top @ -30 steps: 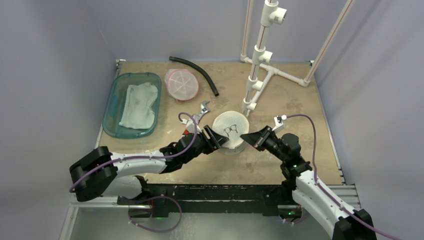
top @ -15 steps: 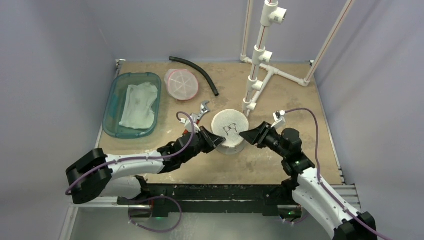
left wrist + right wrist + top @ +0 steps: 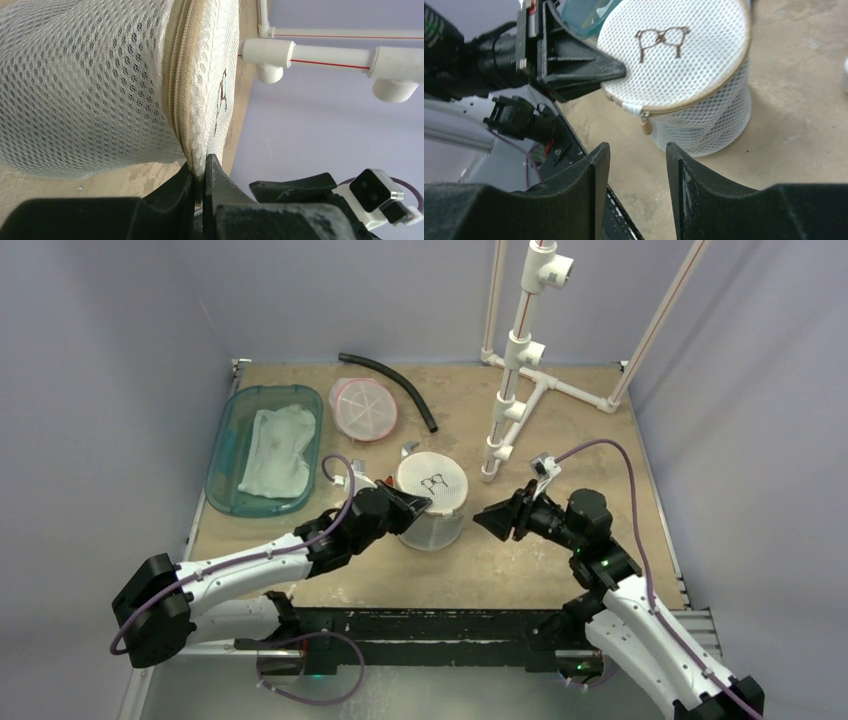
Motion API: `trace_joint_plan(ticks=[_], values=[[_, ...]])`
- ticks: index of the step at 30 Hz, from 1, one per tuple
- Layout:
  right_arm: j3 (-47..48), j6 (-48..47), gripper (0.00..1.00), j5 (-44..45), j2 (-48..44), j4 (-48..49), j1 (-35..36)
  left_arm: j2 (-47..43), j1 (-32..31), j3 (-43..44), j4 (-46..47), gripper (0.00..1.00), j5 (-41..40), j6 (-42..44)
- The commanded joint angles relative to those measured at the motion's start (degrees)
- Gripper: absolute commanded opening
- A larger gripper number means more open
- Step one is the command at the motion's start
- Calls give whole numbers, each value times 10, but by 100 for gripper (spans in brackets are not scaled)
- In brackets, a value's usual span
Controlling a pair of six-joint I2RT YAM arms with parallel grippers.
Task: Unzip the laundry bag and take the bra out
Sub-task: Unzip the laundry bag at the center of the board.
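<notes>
The laundry bag (image 3: 432,502) is a white mesh cylinder with a brown bra logo on its lid and a beige zipper round the rim. My left gripper (image 3: 418,507) is shut on the rim seam at the bag's left edge, seen close in the left wrist view (image 3: 202,172) with the bag (image 3: 90,85) above it. My right gripper (image 3: 484,521) is open and empty, to the right of the bag and apart from it. In the right wrist view my right gripper (image 3: 636,150) faces the bag (image 3: 674,60), whose zipper pull (image 3: 646,125) hangs at the closed seam. The bra is hidden.
A teal tray (image 3: 216,465) with a white cloth lies at the left. A pink round container (image 3: 364,408) and a black hose (image 3: 390,378) lie behind the bag. A white PVC pipe stand (image 3: 515,390) rises at the back right. A wrench (image 3: 406,448) peeks out behind the bag.
My left gripper has pulled the bag to the left and a little back, holding its rim. The gap between the bag and my open right gripper has widened.
</notes>
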Motion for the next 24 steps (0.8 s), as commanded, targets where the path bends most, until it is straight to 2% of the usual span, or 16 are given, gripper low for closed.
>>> trace_joint_plan(ticks=[1,6,13,18,24], values=[[33,-50,49,34,33,4,57,2,10,42,-47,0,6,-40],[47,-48,51,149,77,17,148,2,14,48,-48,0,9,-39],[29,-21,46,230,91,74,161,-3,15,45,-48,0,21,-32],[23,-29,41,223,116,97,164,-16,15,42,-48,0,20,-25],[28,-56,42,188,127,101,175,-25,16,40,-70,0,17,-20]])
